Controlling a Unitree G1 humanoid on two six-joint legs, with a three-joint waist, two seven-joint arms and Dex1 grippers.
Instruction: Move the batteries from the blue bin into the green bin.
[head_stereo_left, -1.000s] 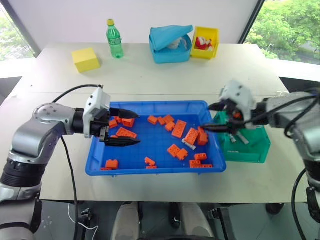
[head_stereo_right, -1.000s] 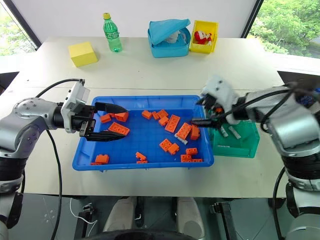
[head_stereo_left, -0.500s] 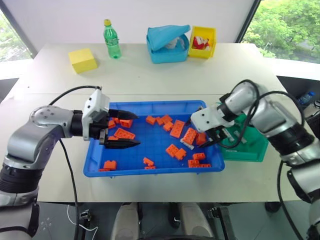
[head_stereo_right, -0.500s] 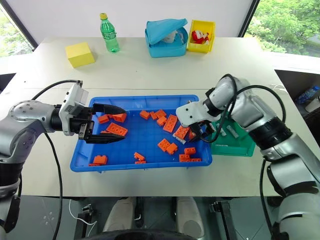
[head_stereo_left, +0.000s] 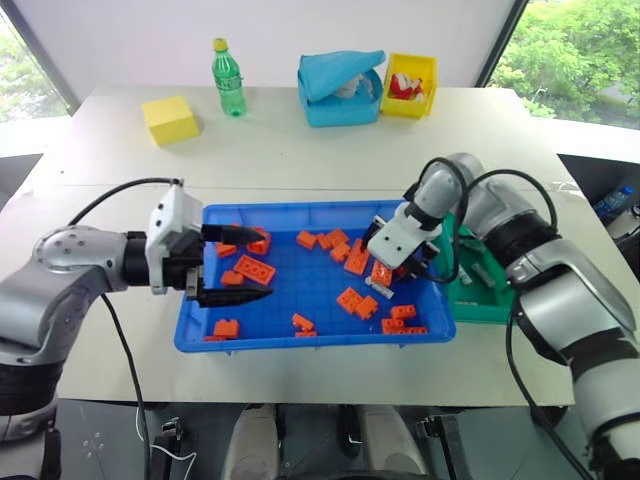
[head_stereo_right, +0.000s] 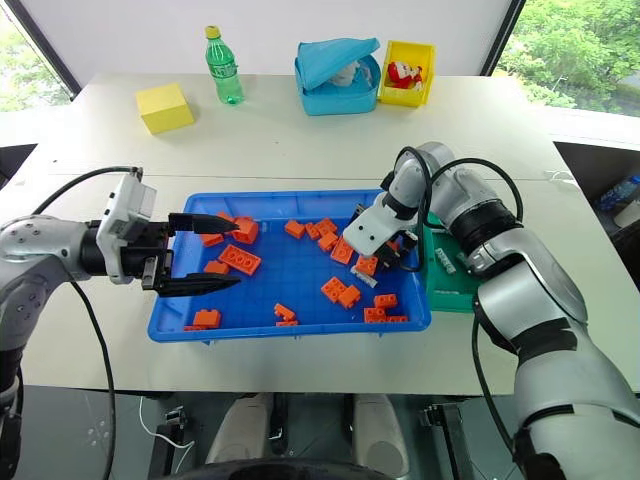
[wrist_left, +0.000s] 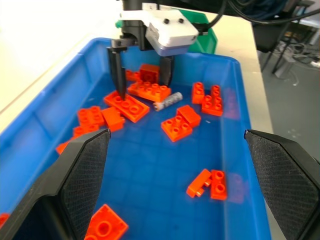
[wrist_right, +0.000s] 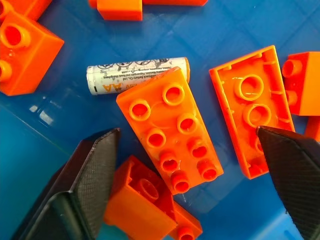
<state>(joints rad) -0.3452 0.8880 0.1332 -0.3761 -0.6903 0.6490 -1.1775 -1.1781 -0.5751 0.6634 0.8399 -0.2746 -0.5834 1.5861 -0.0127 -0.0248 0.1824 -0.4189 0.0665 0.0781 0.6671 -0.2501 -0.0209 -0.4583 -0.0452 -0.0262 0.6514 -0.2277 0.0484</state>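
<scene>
Right wrist view: right gripper points down, jaws spread wide, empty, over orange bricks at the blue bin's right side. One battery lies there, partly under a brick. Left gripper hovers spread, empty, at the bin's left. Green bin adjoins on the right.

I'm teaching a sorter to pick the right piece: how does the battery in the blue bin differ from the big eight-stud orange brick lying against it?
The battery is a slim white-grey cylinder with printed text; the eight-stud orange brick is a flat, studded orange block. The battery is much narrower than the brick. The brick's corner covers part of the battery's side. The battery lies flat on the floor of the blue bin, just beyond the fingertips of the right gripper; the brick, one end resting on the battery, is between the open fingers.
</scene>
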